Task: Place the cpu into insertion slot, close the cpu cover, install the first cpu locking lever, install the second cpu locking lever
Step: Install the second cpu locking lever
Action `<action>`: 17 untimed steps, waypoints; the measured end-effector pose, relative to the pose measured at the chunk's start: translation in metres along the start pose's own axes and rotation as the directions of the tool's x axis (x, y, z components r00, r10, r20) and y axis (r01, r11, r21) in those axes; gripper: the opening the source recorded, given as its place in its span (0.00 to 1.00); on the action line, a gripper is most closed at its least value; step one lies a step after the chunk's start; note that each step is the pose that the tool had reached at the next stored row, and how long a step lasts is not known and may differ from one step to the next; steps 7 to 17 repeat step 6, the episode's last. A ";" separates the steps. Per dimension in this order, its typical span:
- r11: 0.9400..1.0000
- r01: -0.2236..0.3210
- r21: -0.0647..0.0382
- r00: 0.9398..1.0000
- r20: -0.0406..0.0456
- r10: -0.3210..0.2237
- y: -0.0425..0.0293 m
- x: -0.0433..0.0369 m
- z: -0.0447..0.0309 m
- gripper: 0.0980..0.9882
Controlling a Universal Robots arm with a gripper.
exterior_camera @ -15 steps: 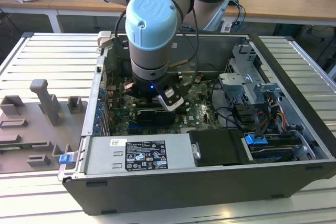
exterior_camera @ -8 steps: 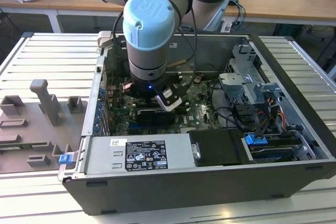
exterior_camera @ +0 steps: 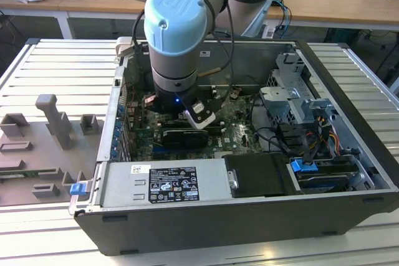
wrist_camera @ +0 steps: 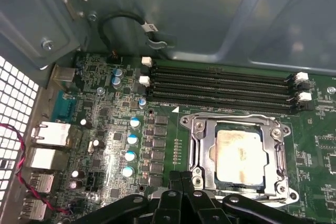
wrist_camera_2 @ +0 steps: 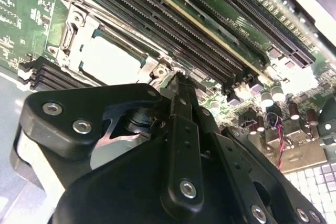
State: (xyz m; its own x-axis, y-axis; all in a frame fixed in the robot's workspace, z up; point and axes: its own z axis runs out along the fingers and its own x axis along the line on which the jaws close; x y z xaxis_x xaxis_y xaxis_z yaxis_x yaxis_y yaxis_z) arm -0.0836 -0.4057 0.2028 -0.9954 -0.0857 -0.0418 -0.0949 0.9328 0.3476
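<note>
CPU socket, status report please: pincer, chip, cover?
Pincer at the socket's edge, empty. CPU seated in the insertion slot. CPU cover down around it. Nothing in the way.

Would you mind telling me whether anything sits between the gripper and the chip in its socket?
Nothing visible does. The gripper hangs at the socket's edge, and the chip lies bare in the opening of the metal cover frame.

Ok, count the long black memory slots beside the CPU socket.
4 memory slots, parallel in one bank, running between the cpu under its cpu cover and the grey case wall. The gripper hides none.
</note>
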 end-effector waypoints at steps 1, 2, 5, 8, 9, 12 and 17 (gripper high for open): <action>1.000 0.000 0.000 1.000 0.000 0.000 0.0003 0.0000 -0.0008 0.01; 1.000 0.000 0.000 1.000 0.000 0.000 0.0006 0.0000 -0.0016 0.01; 1.000 0.000 0.000 1.000 0.000 0.000 0.0013 -0.0001 -0.0034 0.01; 1.000 0.000 0.000 1.000 0.000 0.000 0.0013 -0.0001 -0.0034 0.01; 1.000 0.000 0.000 1.000 0.000 0.000 0.0013 -0.0001 -0.0034 0.01; 1.000 0.000 0.000 1.000 0.000 0.000 0.0013 -0.0001 -0.0034 0.01; 1.000 0.000 0.000 1.000 0.000 0.000 0.0013 -0.0001 -0.0034 0.01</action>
